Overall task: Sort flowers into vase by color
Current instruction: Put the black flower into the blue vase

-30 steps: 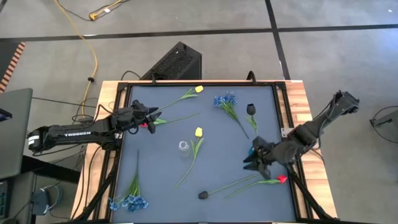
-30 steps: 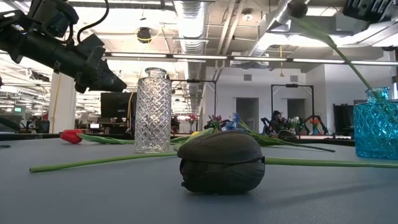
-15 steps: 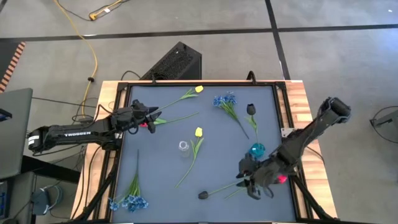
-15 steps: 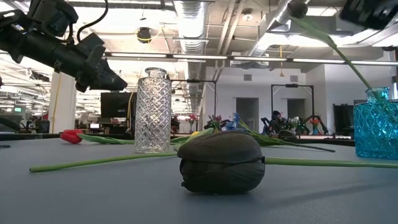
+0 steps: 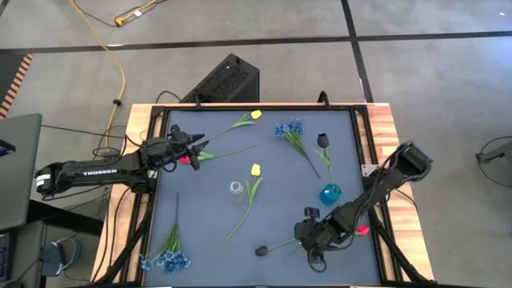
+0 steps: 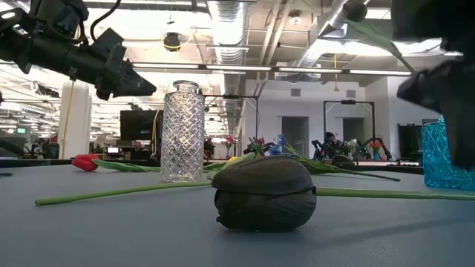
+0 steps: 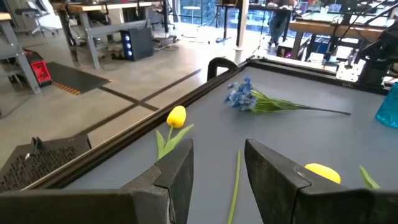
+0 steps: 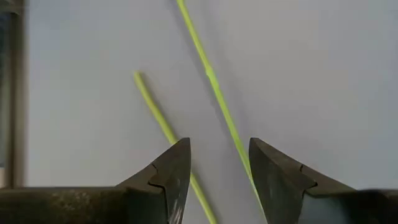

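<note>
Right gripper (image 5: 306, 237) hovers low over two thin green stems (image 8: 214, 93) near the table's front edge, jaws apart and empty; straddle one stem only, square to it, before closing. The stems lie side by side, ending in a dark tulip head (image 5: 261, 250) and a red tulip head (image 5: 362, 230). Left gripper (image 5: 194, 144) waits open above the red tulip (image 5: 185, 160) at the left.

Right gripper (image 5: 308, 238) hangs low over the dark blue-grey table mat (image 5: 208, 240), near its front edge, fingers parted and empty. Left gripper (image 5: 194, 145) hovers above the mat's left side, fingers parted, empty too.
</note>
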